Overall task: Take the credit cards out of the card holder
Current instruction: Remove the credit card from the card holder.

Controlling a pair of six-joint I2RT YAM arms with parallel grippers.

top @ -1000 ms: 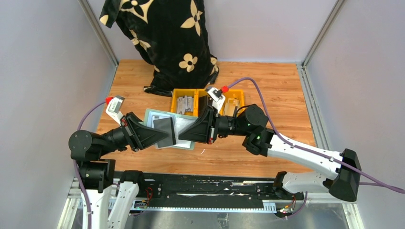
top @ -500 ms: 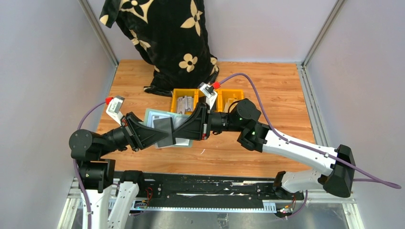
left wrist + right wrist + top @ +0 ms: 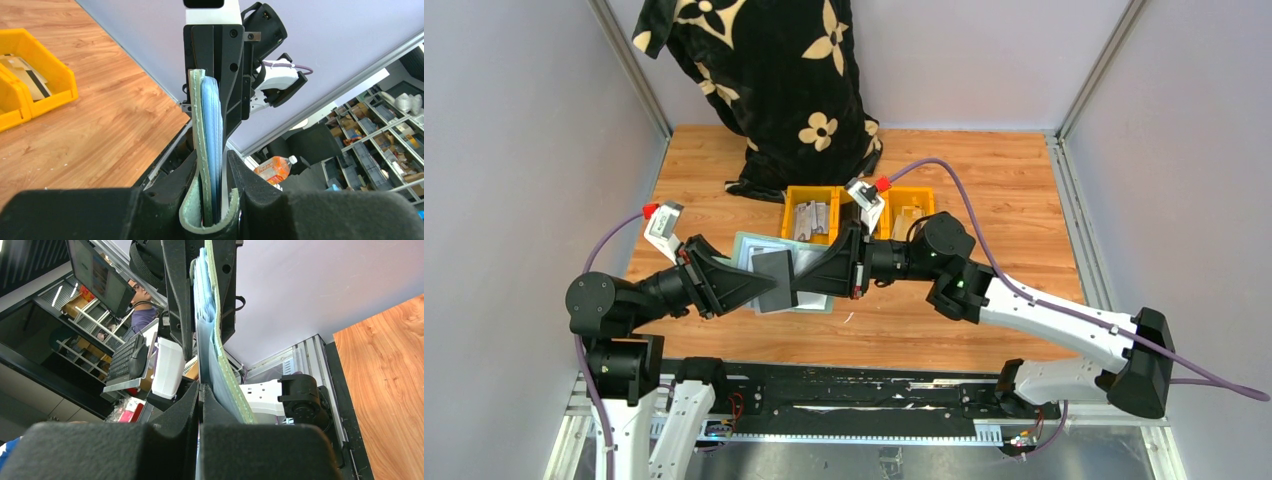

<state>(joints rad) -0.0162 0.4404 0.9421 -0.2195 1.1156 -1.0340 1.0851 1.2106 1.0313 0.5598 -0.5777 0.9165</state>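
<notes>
The sage-green card holder [image 3: 759,243] hangs open in the air between my two grippers, pale blue-grey inside. My left gripper [image 3: 749,285] is shut on its folded edge. The left wrist view shows the green fold [image 3: 196,125] clamped between my pads [image 3: 214,160]. A dark grey credit card [image 3: 774,280] sticks out of the holder at the front. My right gripper [image 3: 809,280] meets it from the right. In the right wrist view its jaws [image 3: 200,387] are pressed shut on a thin card edge beside the holder's green wall [image 3: 225,380].
Three yellow bins [image 3: 812,213] [image 3: 911,213] stand just behind the grippers, with flat things inside. A black cloth with cream flowers [image 3: 774,90] hangs at the back left. The wooden table [image 3: 984,200] has grey walls on three sides.
My right gripper moved a little left at the holder, then eased slightly back to the right. The dark card has turned a little. The left arm has barely moved.
</notes>
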